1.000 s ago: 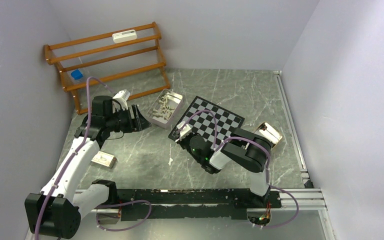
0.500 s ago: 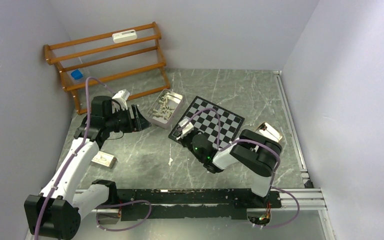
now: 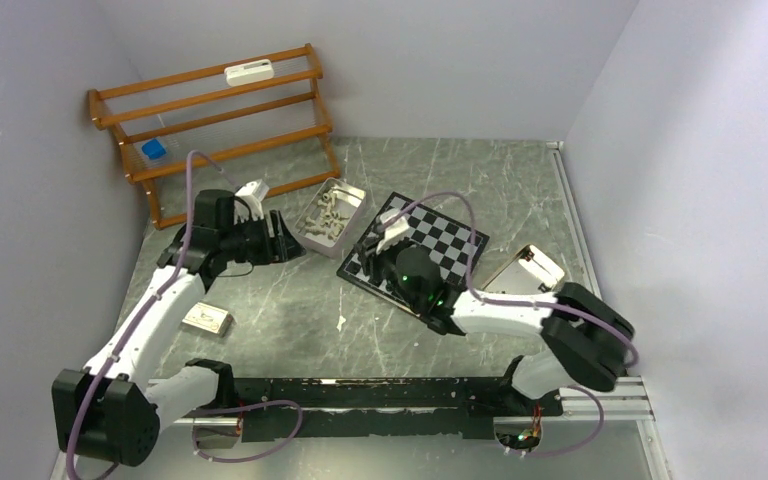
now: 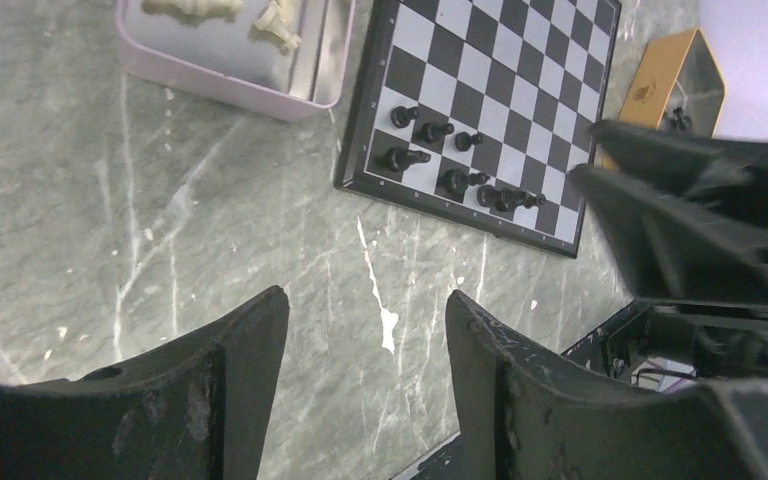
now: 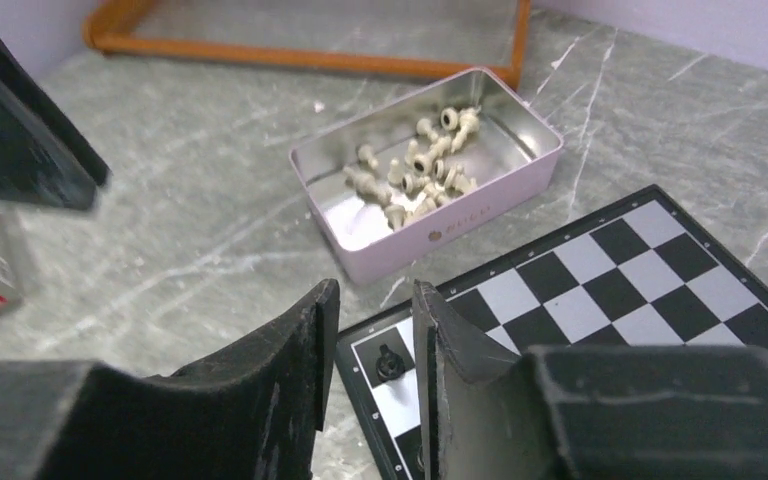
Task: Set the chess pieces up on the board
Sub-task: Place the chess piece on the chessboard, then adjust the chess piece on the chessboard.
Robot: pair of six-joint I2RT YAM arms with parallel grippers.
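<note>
Grey marbled table [image 3: 290,300] between pale lilac walls: the right pincer [image 5: 373,300] has risen almost straight up over the left corner of the board [image 3: 450,240], the arm now stretched low along the board's near edge. Its jaws have eased slightly apart; they stand narrow, with nothing between them. Through the gap a black piece [image 5: 390,362] stands on the board's corner square, seemingly just released. Several black chess pieces [image 4: 457,180] are clustered in the two rows at the board's near edge, some of them leaning. The left pincer [image 4: 368,300], wide and empty, has edged a little closer and hangs left of the board beside the pink tin [image 5: 480,215], where the cream-white pieces [image 5: 415,170] lie in a heap. A gold tin [image 3: 532,268] sits right of the board, its contents hard to make out. One more black man looks placed; the black ranks are far from full and white's side of the board is bare
</note>
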